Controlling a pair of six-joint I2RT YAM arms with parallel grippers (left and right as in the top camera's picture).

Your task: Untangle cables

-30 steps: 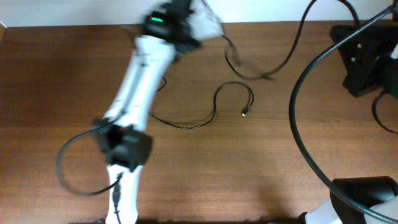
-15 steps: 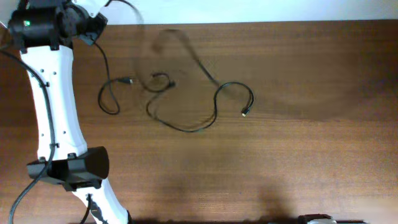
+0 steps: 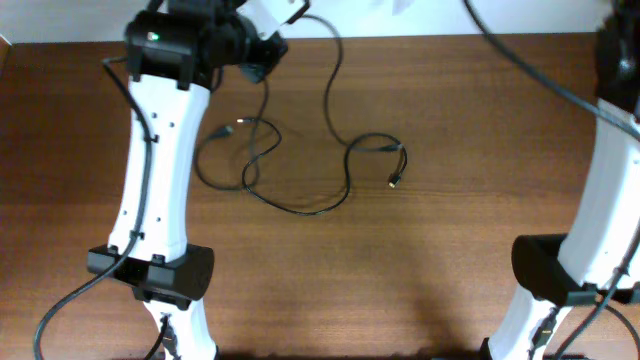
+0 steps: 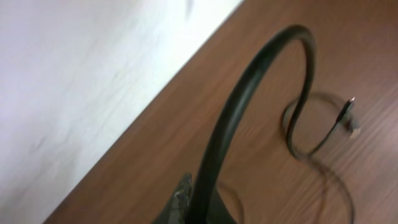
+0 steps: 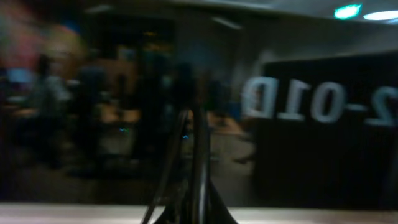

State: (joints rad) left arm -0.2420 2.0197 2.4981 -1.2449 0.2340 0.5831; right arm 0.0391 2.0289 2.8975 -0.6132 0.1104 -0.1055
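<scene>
Several thin black cables (image 3: pixel 300 205) lie in a loose tangle on the brown table (image 3: pixel 480 220), with small plug ends at the left (image 3: pixel 223 130) and the right (image 3: pixel 394 182). My left gripper (image 3: pixel 272 42) is at the table's far edge, shut on a cable. In the left wrist view that cable (image 4: pixel 261 81) arches up from the jaws (image 4: pixel 194 204) and drops to a loop with plugs (image 4: pixel 350 119). My right gripper (image 5: pixel 198 199) is outside the overhead view. It looks shut on a dark cable (image 5: pixel 199 149) and faces a dim room.
My white left arm (image 3: pixel 160 180) crosses the table's left side. My white right arm (image 3: pixel 600 210) stands at the right edge with a thick black arm cable (image 3: pixel 540 70) above it. A white wall (image 4: pixel 74 81) borders the far edge.
My left arm has swung right from the far-left corner with the cable. My right arm has come into the overhead view at the right. The tangle's left loops have shifted.
</scene>
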